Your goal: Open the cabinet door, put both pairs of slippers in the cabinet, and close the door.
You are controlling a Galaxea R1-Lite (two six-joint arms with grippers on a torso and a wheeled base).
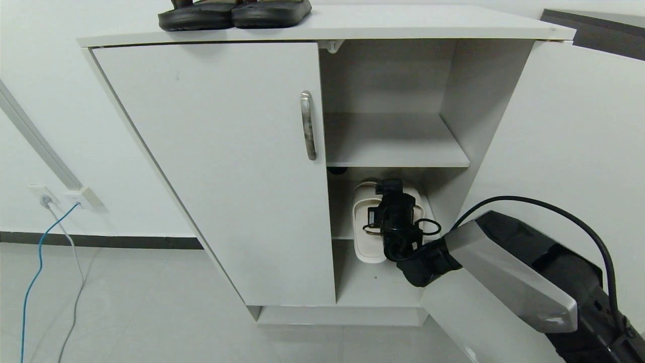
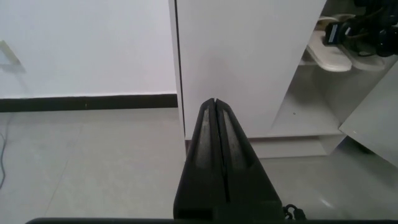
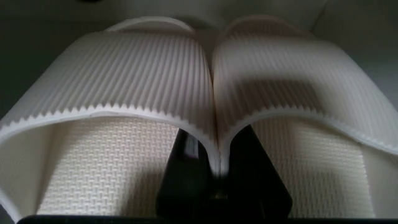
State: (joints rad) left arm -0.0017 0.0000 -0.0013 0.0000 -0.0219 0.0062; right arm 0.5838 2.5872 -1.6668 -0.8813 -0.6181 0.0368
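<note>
Right gripper is inside the open side of the cabinet, and we see its fingers clamped on the adjoining inner walls of the white slippers (heels jutting past the lower shelf). Left gripper hangs pressed closed above the floor. Black slippers sit on the cabinet top.

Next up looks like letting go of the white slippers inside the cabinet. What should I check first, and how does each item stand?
1. Right door open: ok.
2. White slippers in the cabinet opening: ok.
3. Right tool shut on both slippers' inner edges: ok.
4. Slippers resting on the shelf: cannot tell.
5. Left tool shut, outside the cabinet: ok.
6. Black slippers stowed: not ok, on the cabinet top.
</note>
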